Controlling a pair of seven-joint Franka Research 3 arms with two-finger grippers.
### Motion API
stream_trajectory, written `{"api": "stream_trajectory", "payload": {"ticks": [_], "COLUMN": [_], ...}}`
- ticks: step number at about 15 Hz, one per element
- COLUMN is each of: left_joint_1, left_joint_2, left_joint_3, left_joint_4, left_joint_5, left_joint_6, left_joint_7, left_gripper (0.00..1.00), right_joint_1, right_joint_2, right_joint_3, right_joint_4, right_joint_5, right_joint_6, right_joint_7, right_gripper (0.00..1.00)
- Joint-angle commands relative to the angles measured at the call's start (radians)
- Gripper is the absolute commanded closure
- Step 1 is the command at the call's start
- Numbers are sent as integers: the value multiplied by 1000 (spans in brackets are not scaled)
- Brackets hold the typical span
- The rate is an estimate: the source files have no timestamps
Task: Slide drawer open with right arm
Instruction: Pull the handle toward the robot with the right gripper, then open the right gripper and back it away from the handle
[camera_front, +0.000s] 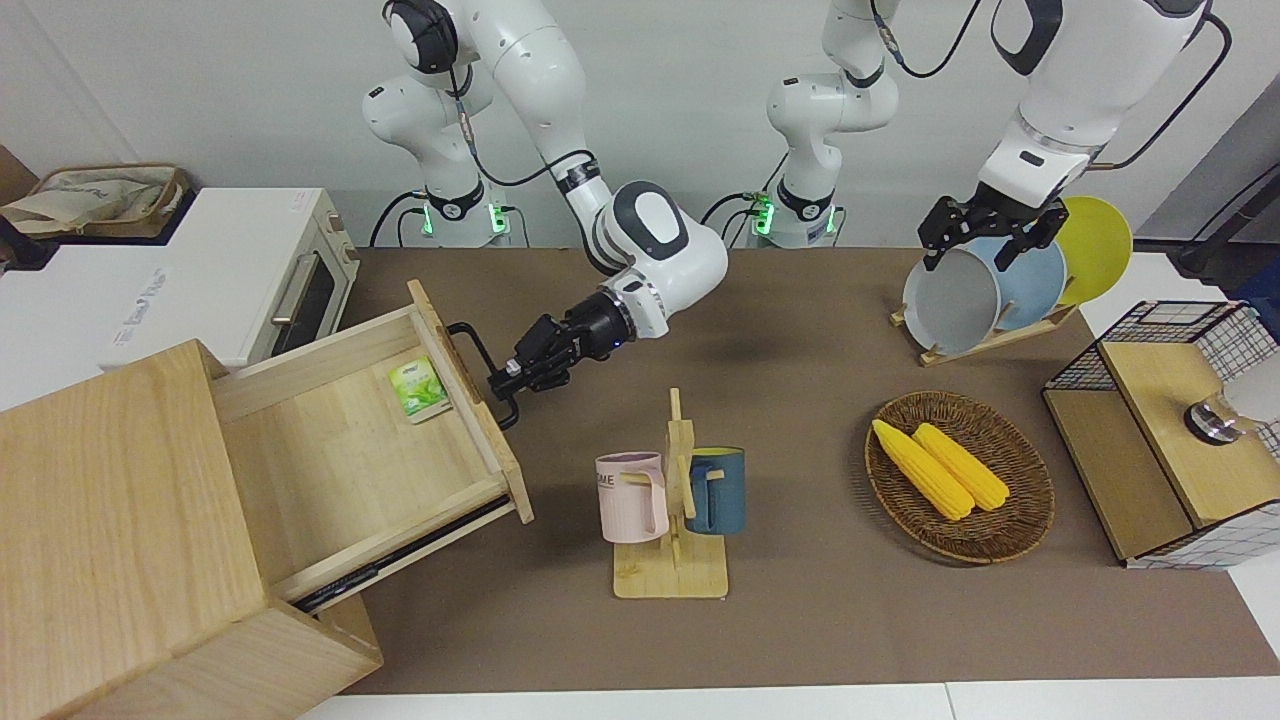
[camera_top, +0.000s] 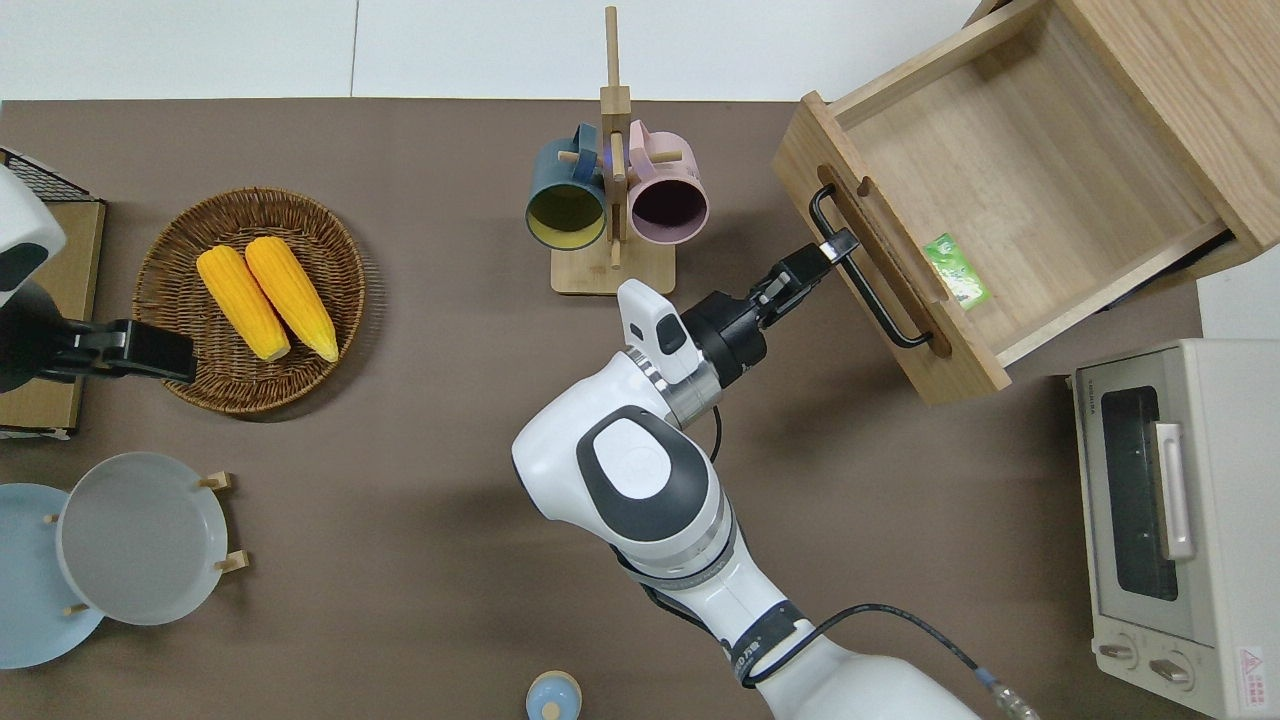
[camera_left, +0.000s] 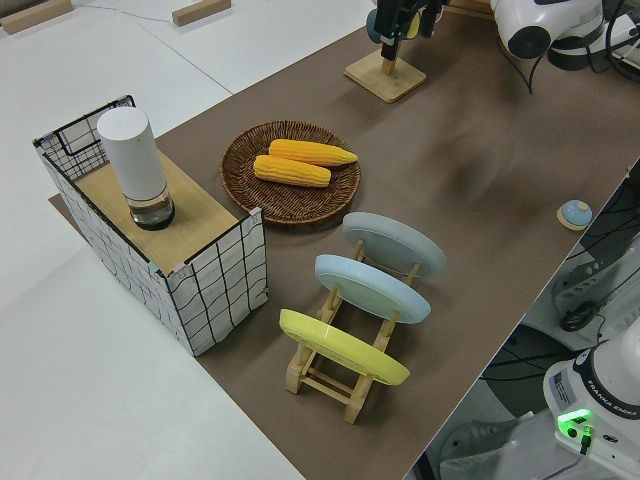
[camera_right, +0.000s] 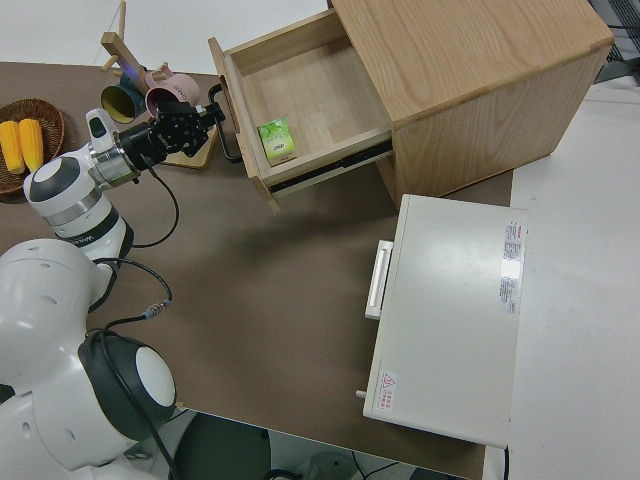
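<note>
The wide light-wood drawer (camera_front: 340, 450) stands pulled far out of the pale wooden cabinet (camera_front: 110, 520) at the right arm's end of the table. It also shows in the overhead view (camera_top: 1010, 170) and the right side view (camera_right: 310, 95). My right gripper (camera_front: 505, 378) is shut on the drawer's black bar handle (camera_front: 468, 343), near the handle's upper end in the overhead view (camera_top: 832, 247). A small green packet (camera_front: 420, 388) lies in the drawer against its front panel. My left arm is parked, its gripper (camera_front: 968, 250) open.
A wooden mug rack (camera_front: 672, 500) with a pink and a blue mug stands close to the drawer's front, toward the table's middle. A white toaster oven (camera_top: 1170, 500) sits beside the cabinet, nearer to the robots. A basket of corn (camera_front: 958, 475) and a plate rack (camera_front: 1000, 290) are at the left arm's end.
</note>
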Motion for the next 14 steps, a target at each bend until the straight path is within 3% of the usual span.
{"api": "stream_trajectory", "payload": {"ticks": [1, 2, 3, 4, 5, 11, 14], "left_joint_1": [4, 4, 4, 4, 4, 4, 4], "left_joint_2": [11, 11, 11, 11, 11, 11, 11], "left_joint_3": [-6, -6, -6, -6, -6, -6, -6], "left_joint_4": [26, 26, 26, 26, 26, 24, 26], "left_joint_5": [17, 17, 17, 17, 17, 17, 17], "left_joint_6": [-20, -20, -20, -20, -20, -20, -20], "left_joint_7": [10, 10, 10, 10, 10, 10, 10], "left_gripper": [7, 7, 7, 7, 7, 7, 7], "right_joint_1": [8, 8, 8, 8, 8, 9, 14], "right_joint_2": [22, 22, 24, 27, 25, 25, 27], "right_joint_3": [1, 1, 1, -1, -2, -2, -2], "right_joint_4": [26, 26, 26, 26, 26, 28, 57], "right_joint_5": [4, 4, 4, 4, 4, 6, 38], "right_joint_6": [8, 9, 9, 9, 9, 8, 8], "right_joint_7": [-37, -36, -34, -29, -14, 4, 1], "right_gripper": [892, 755, 540, 227, 23, 19, 19]}}
